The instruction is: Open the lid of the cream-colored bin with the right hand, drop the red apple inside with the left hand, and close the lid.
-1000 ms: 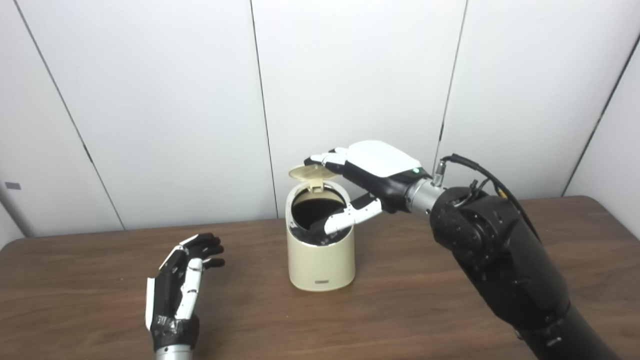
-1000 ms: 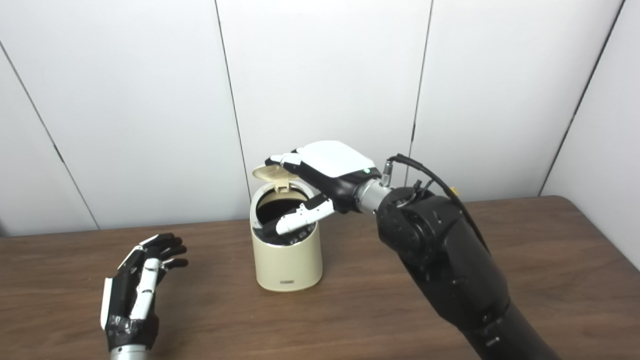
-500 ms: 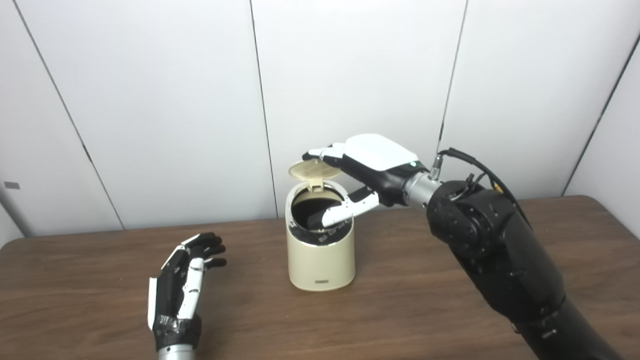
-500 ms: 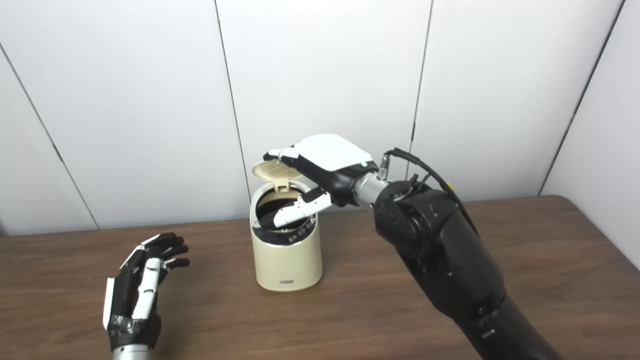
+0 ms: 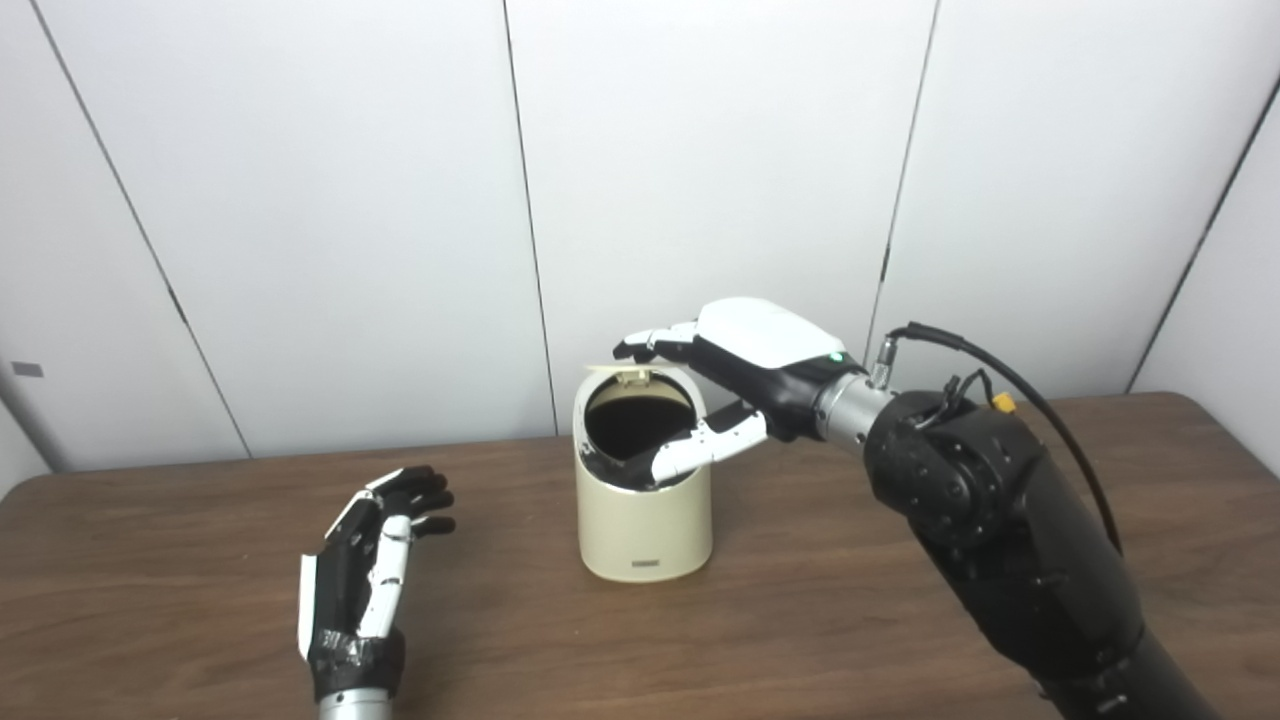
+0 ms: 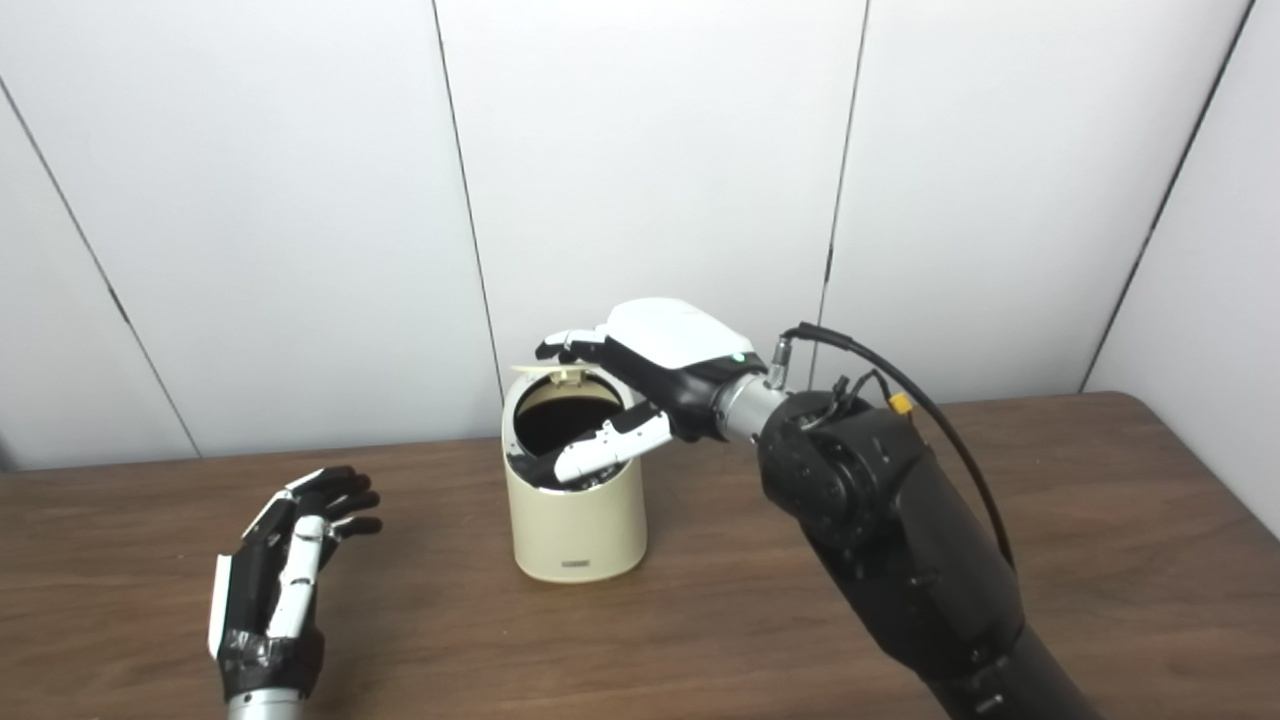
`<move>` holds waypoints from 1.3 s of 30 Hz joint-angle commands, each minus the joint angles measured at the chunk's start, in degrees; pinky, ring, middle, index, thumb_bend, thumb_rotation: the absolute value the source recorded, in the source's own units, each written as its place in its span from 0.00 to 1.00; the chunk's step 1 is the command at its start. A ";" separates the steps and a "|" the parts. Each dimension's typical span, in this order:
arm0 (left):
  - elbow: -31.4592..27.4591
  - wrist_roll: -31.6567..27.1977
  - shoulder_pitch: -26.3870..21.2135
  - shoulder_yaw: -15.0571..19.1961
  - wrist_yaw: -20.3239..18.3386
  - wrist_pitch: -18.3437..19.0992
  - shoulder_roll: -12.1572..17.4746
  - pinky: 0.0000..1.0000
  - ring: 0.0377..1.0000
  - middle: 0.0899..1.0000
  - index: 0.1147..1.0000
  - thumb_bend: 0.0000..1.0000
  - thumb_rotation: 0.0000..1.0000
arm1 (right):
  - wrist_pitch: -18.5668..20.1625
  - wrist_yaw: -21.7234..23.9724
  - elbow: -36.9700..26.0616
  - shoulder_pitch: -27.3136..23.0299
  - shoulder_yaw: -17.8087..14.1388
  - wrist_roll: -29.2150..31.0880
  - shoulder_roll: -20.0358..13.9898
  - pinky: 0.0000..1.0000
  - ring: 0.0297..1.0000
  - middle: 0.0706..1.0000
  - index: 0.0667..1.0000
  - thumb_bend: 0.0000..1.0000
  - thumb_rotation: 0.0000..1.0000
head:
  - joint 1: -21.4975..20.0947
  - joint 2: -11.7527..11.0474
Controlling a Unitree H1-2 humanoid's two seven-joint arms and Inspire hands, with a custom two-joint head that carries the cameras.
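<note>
Left eye view: showed right hand (image 5: 745, 375) spread above cream-colored bin (image 5: 643, 500), fingers just over the lid (image 5: 628, 371) at the far rim, thumb across the mouth, clasping nothing. Left hand (image 5: 365, 575) part open and empty above counter (image 5: 850, 610), well left of bin. No apple seen (probably inside already). Judged lid-closing step.

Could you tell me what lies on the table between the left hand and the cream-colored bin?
Nothing: only bare table separates the left hand from the bin, in both views.

Left robot hand (image 5: 365, 575) is part open, fingers loosely curled; right robot hand (image 5: 740, 375) reaches forward, seemingly holding nothing.
</note>
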 commanded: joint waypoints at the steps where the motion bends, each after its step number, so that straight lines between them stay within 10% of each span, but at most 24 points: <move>1: -2.33 0.18 -1.90 -0.30 0.23 -0.68 -0.30 0.57 0.63 0.63 0.60 0.32 0.53 | -0.26 -1.13 -2.05 -1.74 -0.95 0.17 -0.47 0.87 0.88 0.82 0.85 0.86 0.79 | -0.06 0.13; 39: -8.43 2.40 -1.10 -1.00 2.61 3.43 -2.31 0.56 0.62 0.62 0.59 0.30 0.54 | -4.25 -2.68 -0.83 3.59 1.46 0.63 -0.65 0.90 0.83 0.75 0.77 0.88 0.80 | 1.98 3.31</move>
